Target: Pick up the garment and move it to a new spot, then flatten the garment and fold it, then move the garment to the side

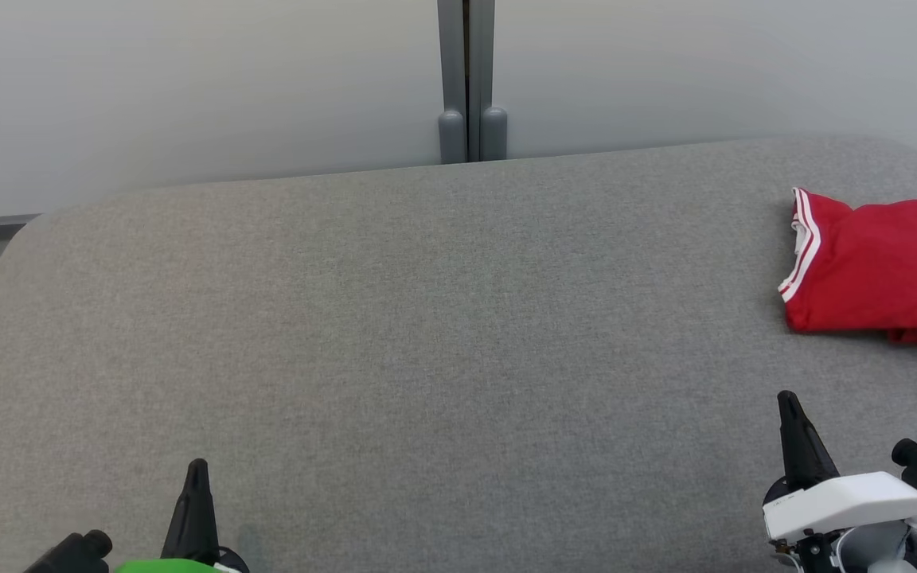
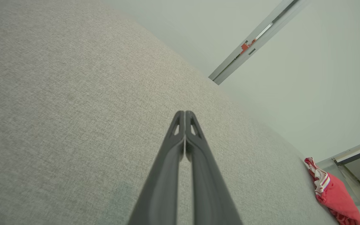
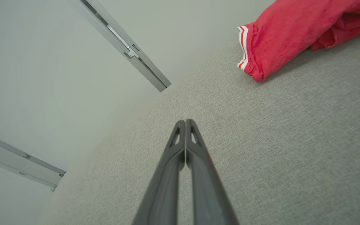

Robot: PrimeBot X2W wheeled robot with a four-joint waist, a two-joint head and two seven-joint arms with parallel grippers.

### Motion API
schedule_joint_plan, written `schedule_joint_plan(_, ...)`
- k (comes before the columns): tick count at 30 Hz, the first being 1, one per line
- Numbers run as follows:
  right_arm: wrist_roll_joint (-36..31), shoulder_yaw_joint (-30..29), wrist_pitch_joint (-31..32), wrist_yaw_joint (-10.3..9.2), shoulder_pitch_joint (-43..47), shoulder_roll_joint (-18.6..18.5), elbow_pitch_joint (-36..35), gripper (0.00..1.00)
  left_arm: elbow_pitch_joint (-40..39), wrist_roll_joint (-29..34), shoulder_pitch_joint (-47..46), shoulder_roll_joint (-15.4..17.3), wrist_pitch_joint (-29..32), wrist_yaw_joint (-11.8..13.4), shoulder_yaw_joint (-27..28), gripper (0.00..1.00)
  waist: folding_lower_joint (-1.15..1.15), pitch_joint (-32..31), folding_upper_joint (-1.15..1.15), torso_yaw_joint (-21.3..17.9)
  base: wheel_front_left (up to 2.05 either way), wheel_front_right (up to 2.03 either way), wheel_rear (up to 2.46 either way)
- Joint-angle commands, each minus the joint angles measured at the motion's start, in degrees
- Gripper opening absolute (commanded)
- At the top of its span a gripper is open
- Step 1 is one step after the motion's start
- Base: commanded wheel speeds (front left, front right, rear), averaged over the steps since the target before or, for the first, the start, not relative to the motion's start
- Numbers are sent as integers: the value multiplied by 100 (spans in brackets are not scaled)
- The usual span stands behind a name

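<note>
Broadly, a wide grey fabric-covered table (image 1: 395, 334) spans most of the head view, with rounded far corners and a flat, even top suited to spreading cloth. Behind it stand pale wall panels (image 1: 188, 95), joined at the centre by a grey upright post (image 1: 466, 79). The garment (image 1: 880, 270), a red piece with white stripes along one hem, lies on the table at the far right, towards the back edge, and runs partly out of that view. It sits as a compact, layered bundle rather than spread open, which suggests it has been folded and put aside, though a looser fold pokes out at its near edge. The right wrist view shows the garment (image 3: 292, 31) ahead and to the upper right, well apart from the fingers; the left wrist view shows the garment (image 2: 333, 193) far off at the lower right. The right gripper (image 1: 789, 414) rests low at the near right, its two dark fingers pressed together on nothing, and the tips (image 3: 185, 122) meet above plain grey cloth. The left gripper (image 1: 196, 477) sits at the near left, likewise pressed together and empty, with its tips (image 2: 184, 114) touching. Both arms look parked away from the garment, probably so nothing disturbs it.
</note>
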Motion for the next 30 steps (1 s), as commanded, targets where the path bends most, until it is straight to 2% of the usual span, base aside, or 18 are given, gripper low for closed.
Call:
schedule_joint_plan(1, 202, -33, 47, -1, -167, -4, -55, 0, -42, -191, -174, 60, 42, -33, 41, 0, 0, 1, 0, -1, 0, 0, 0)
schedule_joint_plan(30, 2235, -166, 568, -3, -435, 34, 29, 0, 123, -2132, -642, 92, 538, -157, 265, 0, 0, 26, 0, -33, 0, 0, 0)
